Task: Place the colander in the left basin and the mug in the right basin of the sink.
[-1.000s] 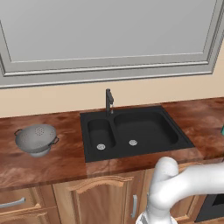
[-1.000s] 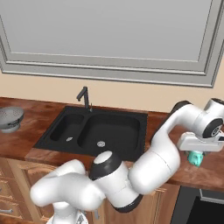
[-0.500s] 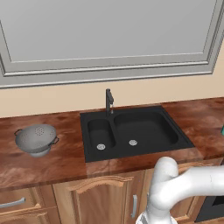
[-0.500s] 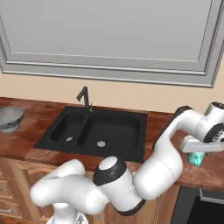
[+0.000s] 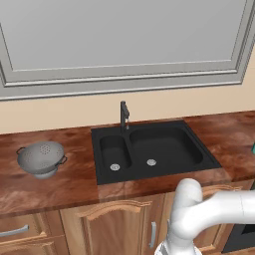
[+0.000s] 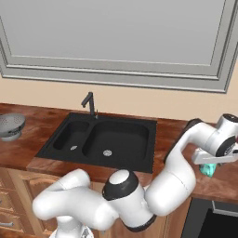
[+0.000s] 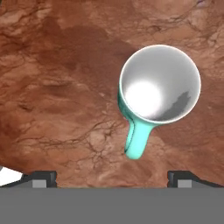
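Two task items sit on the brown worktop (image 5: 64,187): we see the colander (image 5: 41,159) upright at far left, well apart from the black sink (image 5: 152,149), and the teal mug (image 7: 158,89) upright at far right. We see the tool (image 7: 111,177) spread wide above the mug, gripping nothing, mug handle pointing toward it. Left basin (image 5: 114,152) and right basin (image 5: 165,147) hold just their drains.

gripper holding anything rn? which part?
Nothing held. The gripper is open above the mug, which stands upright on the counter, fingertips apart and clear of it.
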